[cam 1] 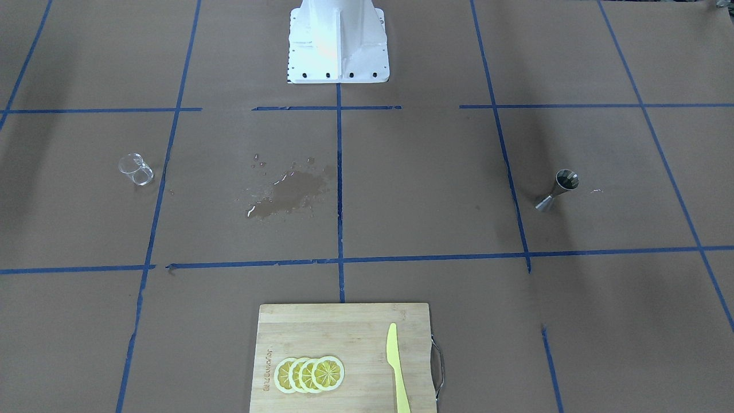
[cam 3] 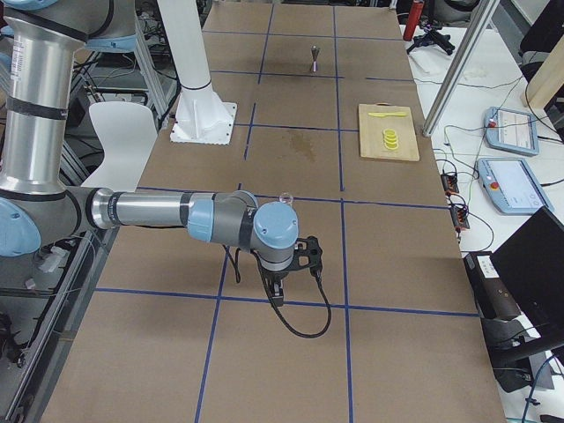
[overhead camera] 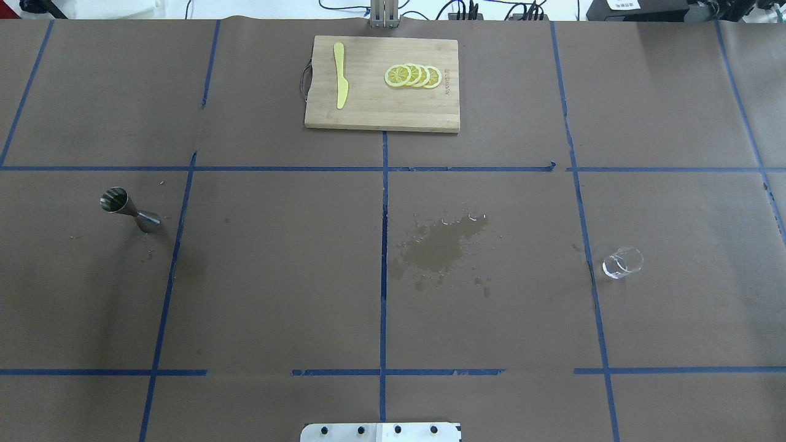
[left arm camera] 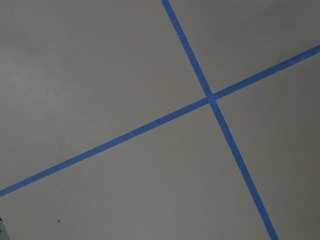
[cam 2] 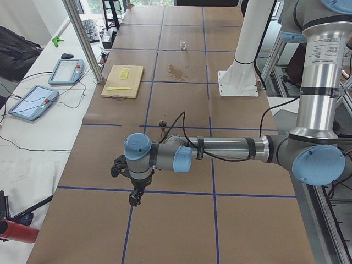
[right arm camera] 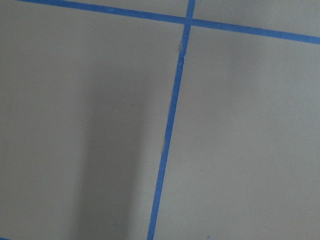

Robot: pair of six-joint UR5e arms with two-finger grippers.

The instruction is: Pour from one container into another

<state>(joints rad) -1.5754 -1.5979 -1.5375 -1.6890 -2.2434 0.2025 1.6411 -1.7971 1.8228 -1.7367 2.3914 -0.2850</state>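
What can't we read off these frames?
- Left gripper, right gripper: open or shut unknown; they show only small in the side views, and the wrist views miss them.
- Glass cup: whether it holds liquid; too clear and small, overhead view.
- Jigger: fill level; bowl dark, overhead view.

Left gripper (cam 2: 133, 193): on near arm, points down over blue tape line (cam 2: 220, 194) on brown table (cam 2: 247, 220); jaws open. Steel jigger (cam 2: 161, 123): beyond gripper, apart. Cutting board (cam 2: 135, 88), wet stain (cam 2: 177, 71): farther beyond. Glass cup (cam 2: 184, 45): farthest from gripper
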